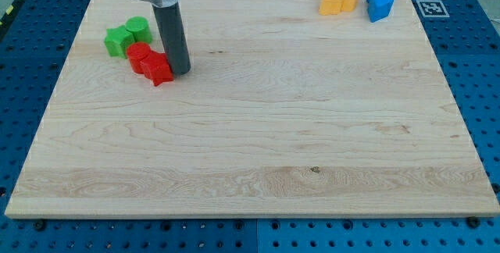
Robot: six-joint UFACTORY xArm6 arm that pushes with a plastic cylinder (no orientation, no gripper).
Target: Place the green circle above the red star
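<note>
Take the red star (158, 69) as your landmark: your tool, a bare rod that holds nothing, has its tip (180, 72) touching the star's right side, while the green circle (137, 28) sits up and to the left of it, beyond the red circle (140, 54). To my eye you should back the tip off the star without nudging it. Circle round to the green circle's left, then push it gently rightward until it lies directly above the star, clear of the green star (118, 41).

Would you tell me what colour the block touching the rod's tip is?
Red, seen in the camera view.
</note>
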